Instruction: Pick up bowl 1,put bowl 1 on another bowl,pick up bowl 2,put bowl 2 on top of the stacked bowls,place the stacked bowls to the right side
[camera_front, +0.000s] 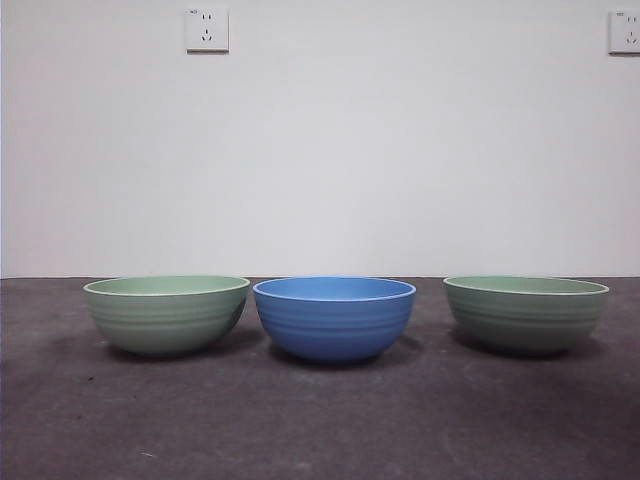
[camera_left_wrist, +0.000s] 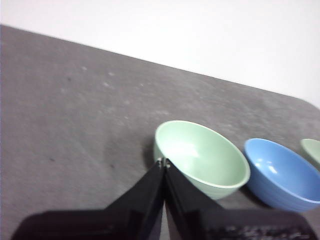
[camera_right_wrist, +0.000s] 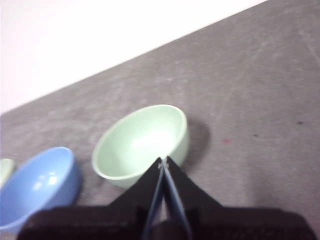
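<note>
From the front view, a dark grey table (camera_front: 320, 420) with a rough, felt-like, faintly scuffed surface runs back to a plain white wall (camera_front: 320, 150) that carries two white power sockets, one high on the left (camera_front: 207, 30) and one at the top right corner (camera_front: 625, 32). Three round bowls of the same size stand upright in a row on it, each with faint horizontal ridges around a matte outer side: a pale green bowl on the left (camera_front: 166, 314), the blue bowl (camera_front: 334, 317) in the middle, just beside it but apart, and a second pale green bowl on the right (camera_front: 526, 312), set a little farther off. Neither of my arms shows here. In my left wrist view, my left gripper (camera_left_wrist: 163, 162) hangs above the table with its two black jaws pressed together at the tips, holding nothing, right by the near rim of the left green bowl (camera_left_wrist: 202, 156), whose smooth inside shines; the blue bowl (camera_left_wrist: 282, 172) lies beyond it. In my right wrist view, my right gripper (camera_right_wrist: 163, 161) is likewise closed tip to tip and empty, above the near rim of the right green bowl (camera_right_wrist: 141, 142), with the blue bowl (camera_right_wrist: 37, 185) next along, glossy inside.
</note>
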